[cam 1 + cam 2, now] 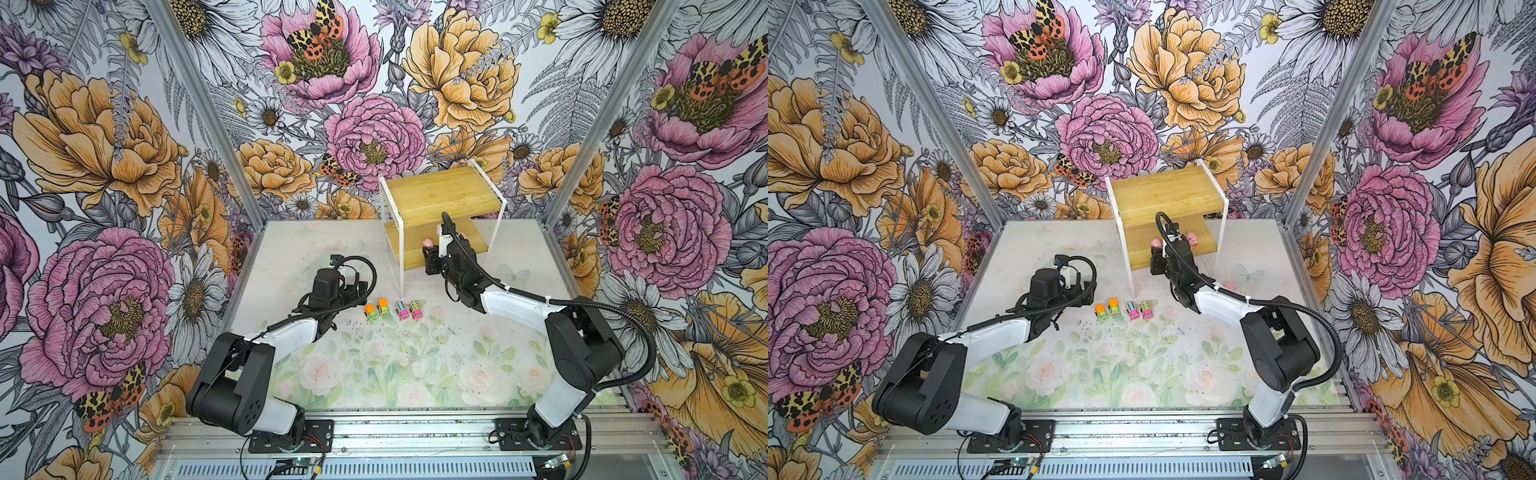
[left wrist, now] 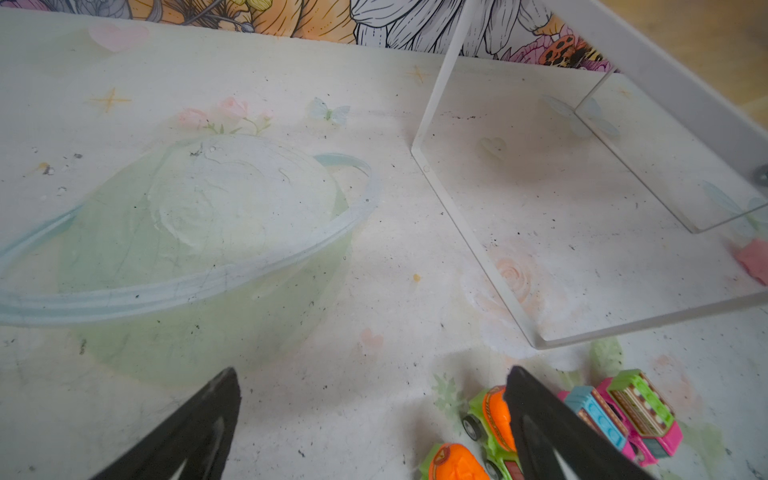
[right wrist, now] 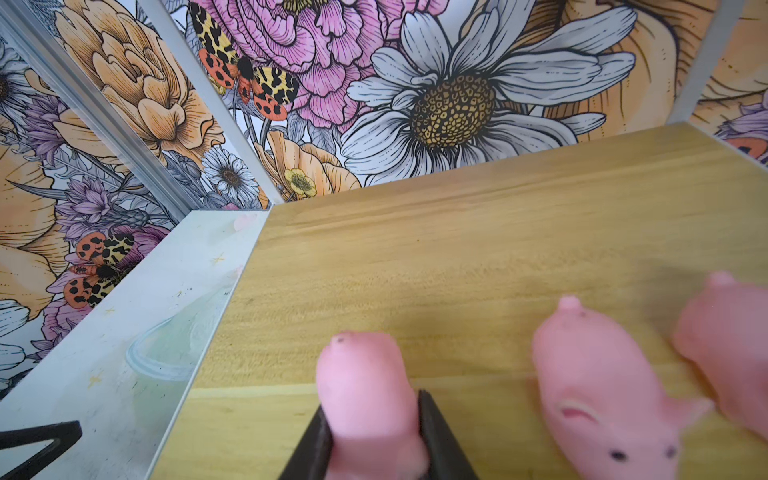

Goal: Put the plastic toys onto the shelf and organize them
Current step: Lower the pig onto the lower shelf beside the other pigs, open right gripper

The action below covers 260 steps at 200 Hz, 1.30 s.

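The shelf (image 1: 440,195) stands at the back of the table, with two wooden boards in a white and clear frame. My right gripper (image 3: 372,401) is shut on a pink pig (image 3: 365,374) at the front edge of the lower board (image 3: 457,270). Beside it two more pigs (image 3: 598,395) (image 3: 731,345) lie on that board. Another pink pig (image 1: 1229,286) lies on the table behind my right arm. Two green trucks (image 1: 371,312) (image 1: 383,306) and two pink trucks (image 1: 402,311) (image 1: 416,310) stand in a row on the table. Just left of them, my left gripper (image 2: 372,374) hangs open and empty.
The shelf's thin white frame leg (image 1: 402,266) comes down to the table just behind the row of trucks. Flowered walls with metal corner posts (image 1: 199,104) close in the sides and back. A metal rail (image 1: 415,432) carrying both arm bases runs along the front.
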Tool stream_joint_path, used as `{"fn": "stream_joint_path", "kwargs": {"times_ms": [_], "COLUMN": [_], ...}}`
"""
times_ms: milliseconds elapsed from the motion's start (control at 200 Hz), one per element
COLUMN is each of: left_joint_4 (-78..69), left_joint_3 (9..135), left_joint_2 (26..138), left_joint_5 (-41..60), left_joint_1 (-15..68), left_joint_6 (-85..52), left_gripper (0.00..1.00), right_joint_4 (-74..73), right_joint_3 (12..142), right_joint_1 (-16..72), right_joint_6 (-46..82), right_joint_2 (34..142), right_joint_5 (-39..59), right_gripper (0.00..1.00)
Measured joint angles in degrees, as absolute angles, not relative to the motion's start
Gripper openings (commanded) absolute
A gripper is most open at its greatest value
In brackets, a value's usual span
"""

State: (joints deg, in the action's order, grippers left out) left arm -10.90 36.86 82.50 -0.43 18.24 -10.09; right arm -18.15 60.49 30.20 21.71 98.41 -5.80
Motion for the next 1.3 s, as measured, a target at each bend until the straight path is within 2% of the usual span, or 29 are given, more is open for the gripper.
{"fn": "stream_joint_path", "kwargs": {"times_ms": [1301], "left_joint_4": [-10.9], "left_joint_3": [36.9], "left_joint_2": [82.5], "left_joint_5": [-0.4], "left_joint_1": [18.2], "left_joint_6": [-10.1], "left_gripper": [0.99], "right_joint_4": [-18.7], "right_joint_3": [60.5], "right_joint_1": [30.2], "right_joint_6": [19.8], "right_joint_2": [98.7], "right_joint_5": [-6.0], "right_gripper": [0.42]}}
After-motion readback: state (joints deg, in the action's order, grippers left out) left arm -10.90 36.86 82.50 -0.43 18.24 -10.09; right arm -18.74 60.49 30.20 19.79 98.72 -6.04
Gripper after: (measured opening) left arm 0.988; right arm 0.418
